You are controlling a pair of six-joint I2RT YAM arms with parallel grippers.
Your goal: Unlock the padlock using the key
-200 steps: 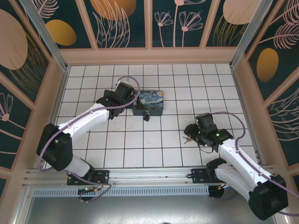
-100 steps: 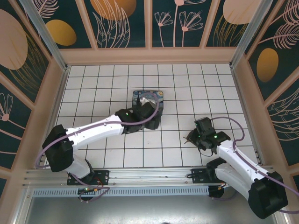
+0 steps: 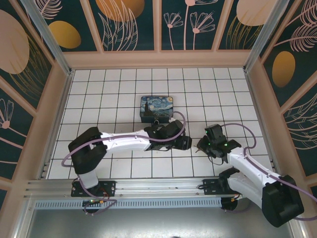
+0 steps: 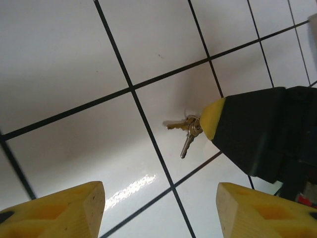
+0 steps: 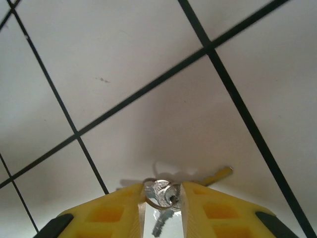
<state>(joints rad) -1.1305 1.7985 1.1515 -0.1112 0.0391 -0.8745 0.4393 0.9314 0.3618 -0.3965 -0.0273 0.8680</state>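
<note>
Keys (image 4: 187, 130) spotted flat on tiled floor (image 3: 124, 89), toward near right corner, pinched between narrowed fingers of right gripper (image 5: 162, 196). Left gripper (image 4: 158, 192) moving just beside, fingers spread wide, empty.

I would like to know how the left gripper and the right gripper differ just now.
The left gripper stands wide open with nothing between its fingers; the right gripper is pinched narrow on the ring of the key. The left gripper hovers above the tiled floor; the right gripper's tips are down at the floor beside the key. Both have yellow fingertips and face the key.
</note>
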